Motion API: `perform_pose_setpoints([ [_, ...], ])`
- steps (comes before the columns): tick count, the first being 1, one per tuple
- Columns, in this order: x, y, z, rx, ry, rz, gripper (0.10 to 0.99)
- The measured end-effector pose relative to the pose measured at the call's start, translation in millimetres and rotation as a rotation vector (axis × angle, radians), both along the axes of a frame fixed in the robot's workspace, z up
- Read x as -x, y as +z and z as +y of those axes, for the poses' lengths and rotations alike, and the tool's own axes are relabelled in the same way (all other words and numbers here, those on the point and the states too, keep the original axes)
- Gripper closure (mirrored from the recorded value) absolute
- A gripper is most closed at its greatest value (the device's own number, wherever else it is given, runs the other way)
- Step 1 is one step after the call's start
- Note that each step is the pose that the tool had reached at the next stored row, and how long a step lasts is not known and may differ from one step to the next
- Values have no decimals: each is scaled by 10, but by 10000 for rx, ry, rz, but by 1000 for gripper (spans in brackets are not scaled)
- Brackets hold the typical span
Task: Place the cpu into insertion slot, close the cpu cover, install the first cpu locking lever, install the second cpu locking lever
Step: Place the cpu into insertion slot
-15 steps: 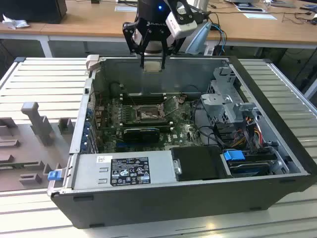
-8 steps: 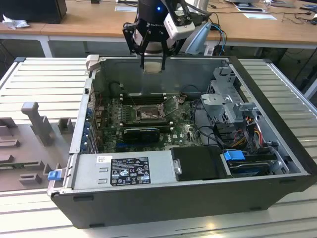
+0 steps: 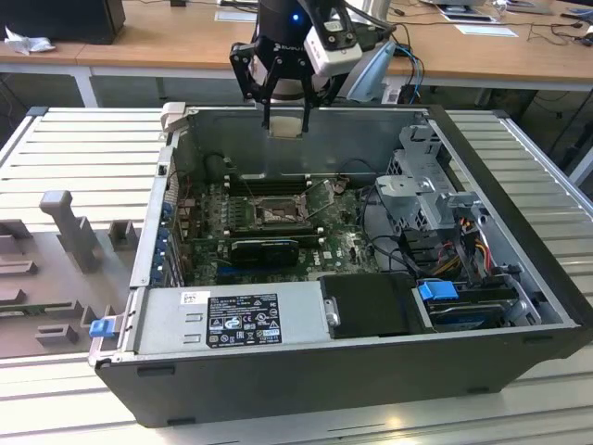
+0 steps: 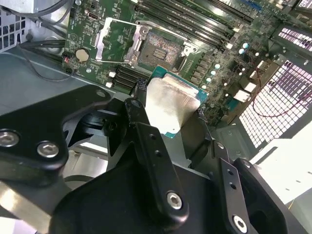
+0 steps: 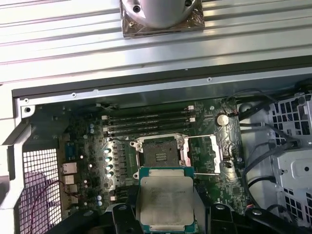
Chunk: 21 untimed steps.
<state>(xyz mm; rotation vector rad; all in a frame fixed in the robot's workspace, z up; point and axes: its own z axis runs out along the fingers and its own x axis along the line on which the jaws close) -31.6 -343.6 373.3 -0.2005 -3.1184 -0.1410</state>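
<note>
My gripper [image 3: 285,113] hangs over the inside of the open computer case, shut on the cpu [image 3: 285,128]. Both wrist views show the cpu [image 4: 170,105] [image 5: 165,202] as a silvery square chip with a green rim, clamped flat between the black fingers [image 4: 141,90]. The insertion slot [image 5: 158,153] [image 4: 158,48] [image 3: 275,213] lies uncovered on the green motherboard below, with nothing in it. The cpu cover [image 5: 204,153] [image 4: 113,41] is swung open and lies beside the slot. The chip is well above the board and touches nothing.
Long black memory slots [image 5: 146,122] run beside the socket. A black box [image 3: 371,306] and a drive cage [image 3: 426,195] with loose cables [image 3: 463,241] fill the case at the exterior view's right. Case walls [image 3: 306,125] ring the board. Grey fixtures [image 3: 65,227] stand on the slatted table.
</note>
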Motion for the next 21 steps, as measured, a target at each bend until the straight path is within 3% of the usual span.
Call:
perform_pose_setpoints([
  [14, 1, -18, 0, 1, -712, 0, 557],
  [21, 1, -25, 0, 4, -1667, 0, 557],
])
